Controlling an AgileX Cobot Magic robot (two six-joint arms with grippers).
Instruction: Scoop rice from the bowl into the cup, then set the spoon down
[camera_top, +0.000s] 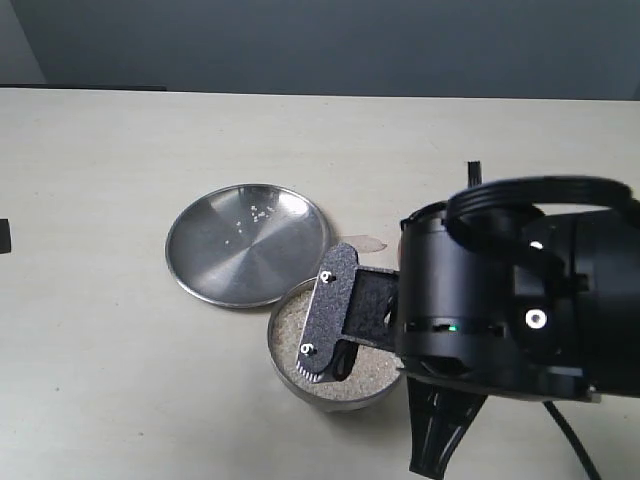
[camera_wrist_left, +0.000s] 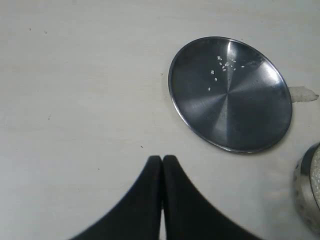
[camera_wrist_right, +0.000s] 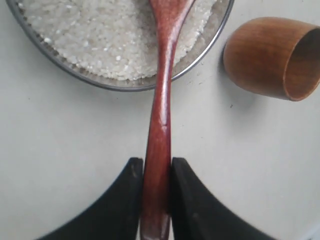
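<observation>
My right gripper (camera_wrist_right: 157, 165) is shut on the handle of the dark reddish-brown spoon (camera_wrist_right: 161, 100). The spoon's head reaches over the rim of the steel bowl (camera_wrist_right: 131, 85) and lies in the heaped white rice (camera_wrist_right: 95, 35). The wooden cup (camera_wrist_right: 272, 57) stands beside the bowl, apart from it. In the exterior view the right arm hangs over the bowl (camera_top: 285, 365) and rice (camera_top: 290, 320), hiding the cup and the spoon. My left gripper (camera_wrist_left: 162, 159) is shut with nothing in it, above bare table.
A flat steel plate (camera_top: 248, 243) with a few stray grains lies just behind the bowl; the same plate (camera_wrist_left: 230, 92) shows in the left wrist view. A small patch of tape (camera_top: 368, 243) sits on the table by the plate. The pale table (camera_top: 100, 200) spreads wide to the left.
</observation>
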